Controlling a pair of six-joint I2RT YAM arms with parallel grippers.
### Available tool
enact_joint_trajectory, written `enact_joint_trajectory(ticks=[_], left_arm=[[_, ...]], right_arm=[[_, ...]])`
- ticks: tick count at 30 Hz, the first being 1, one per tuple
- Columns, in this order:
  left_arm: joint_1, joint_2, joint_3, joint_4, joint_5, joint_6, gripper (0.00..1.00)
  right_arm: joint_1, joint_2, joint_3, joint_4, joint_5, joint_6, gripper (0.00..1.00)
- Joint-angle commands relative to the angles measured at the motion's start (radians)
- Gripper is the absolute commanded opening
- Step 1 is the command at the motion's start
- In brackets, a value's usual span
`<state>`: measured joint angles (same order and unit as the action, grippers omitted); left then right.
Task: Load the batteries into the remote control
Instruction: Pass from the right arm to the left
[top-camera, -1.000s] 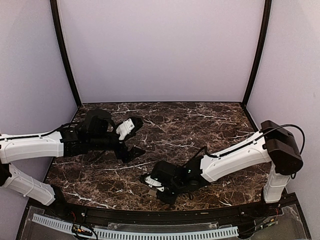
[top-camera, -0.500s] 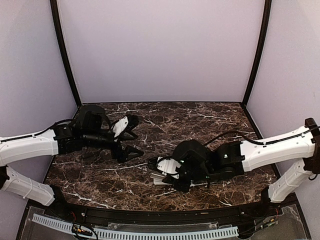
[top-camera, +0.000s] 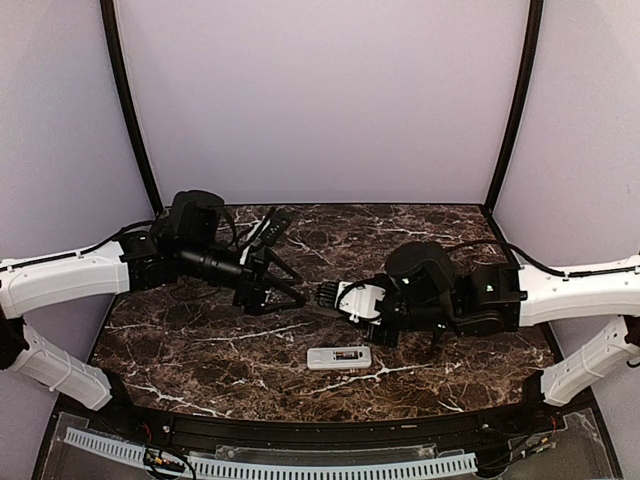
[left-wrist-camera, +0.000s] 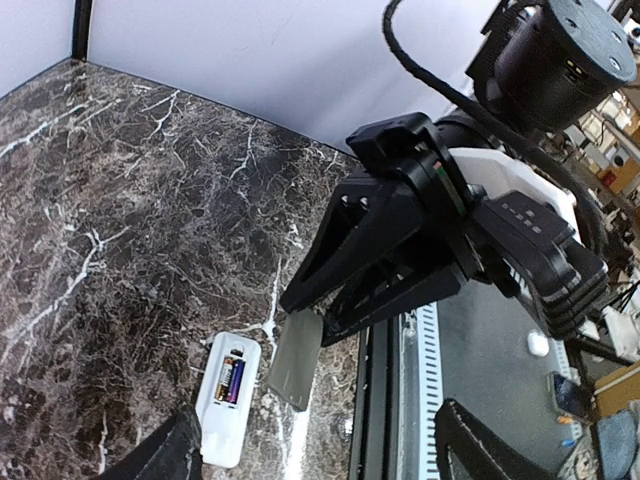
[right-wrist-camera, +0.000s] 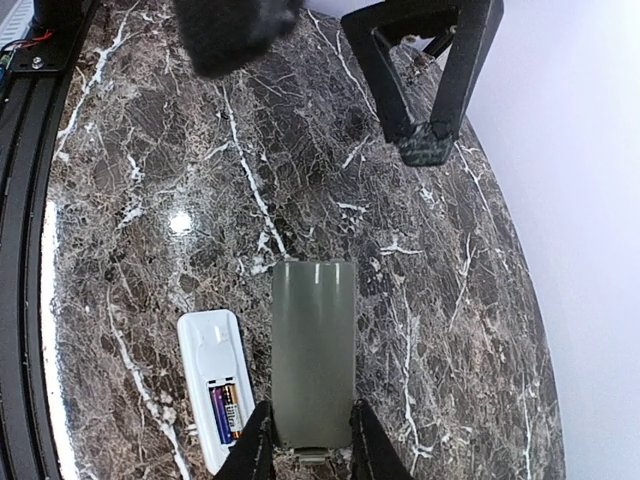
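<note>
The white remote control (top-camera: 339, 357) lies back up on the marble table, near the front middle. Its bay is open, with two batteries (right-wrist-camera: 222, 415) side by side in it. The remote (left-wrist-camera: 228, 398) and the batteries (left-wrist-camera: 232, 379) also show in the left wrist view. My right gripper (top-camera: 333, 296) hovers above and behind the remote, shut on a flat grey cover piece (right-wrist-camera: 313, 365), which also shows in the left wrist view (left-wrist-camera: 296, 358). My left gripper (top-camera: 285, 262) is open and empty, held above the table left of the right gripper and facing it.
The dark marble table (top-camera: 420, 240) is walled in by lilac panels. A black rail (top-camera: 300, 425) runs along its front edge, just in front of the remote. The left gripper's open fingers (right-wrist-camera: 430, 90) hang ahead of the cover piece in the right wrist view.
My right gripper has risen and moved back and right with the grey cover, leaving the remote on the table. My left gripper has lifted and swung right towards it.
</note>
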<state>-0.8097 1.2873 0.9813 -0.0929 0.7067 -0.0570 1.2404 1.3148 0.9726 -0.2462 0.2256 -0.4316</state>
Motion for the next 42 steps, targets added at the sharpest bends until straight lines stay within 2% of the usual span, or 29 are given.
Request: enact_joint_trajectory(ticks=[1, 5, 7, 15, 23, 34, 37, 42], left_arm=[[0.012, 0.053, 0.052, 0.020, 0.020, -0.161, 0.74], [0.034, 0.109, 0.054, 0.005, -0.022, -0.209, 0.61], [0.038, 0.135, 0.059, 0.010, -0.005, -0.227, 0.57], [0.038, 0.140, 0.013, 0.160, 0.071, -0.282, 0.54], [0.038, 0.159, 0.004, 0.180, 0.106, -0.297, 0.37], [0.038, 0.167, 0.006, 0.157, 0.108, -0.274, 0.30], [0.039, 0.171, 0.008, 0.151, 0.105, -0.265, 0.24], [0.038, 0.171, 0.022, 0.141, 0.118, -0.268, 0.06]], right_arm=[[-0.011, 0.003, 0.033, 0.059, 0.005, -0.072, 0.17], [-0.018, 0.016, 0.038, 0.087, -0.006, -0.089, 0.16], [-0.019, 0.024, 0.046, 0.086, -0.006, -0.097, 0.16], [-0.031, 0.042, 0.055, 0.098, -0.009, -0.113, 0.17], [-0.036, 0.063, 0.069, 0.120, -0.008, -0.125, 0.17], [-0.043, 0.067, 0.083, 0.129, -0.001, -0.136, 0.16], [-0.043, 0.066, 0.086, 0.136, -0.002, -0.142, 0.16], [-0.042, 0.070, 0.087, 0.146, 0.002, -0.152, 0.16]])
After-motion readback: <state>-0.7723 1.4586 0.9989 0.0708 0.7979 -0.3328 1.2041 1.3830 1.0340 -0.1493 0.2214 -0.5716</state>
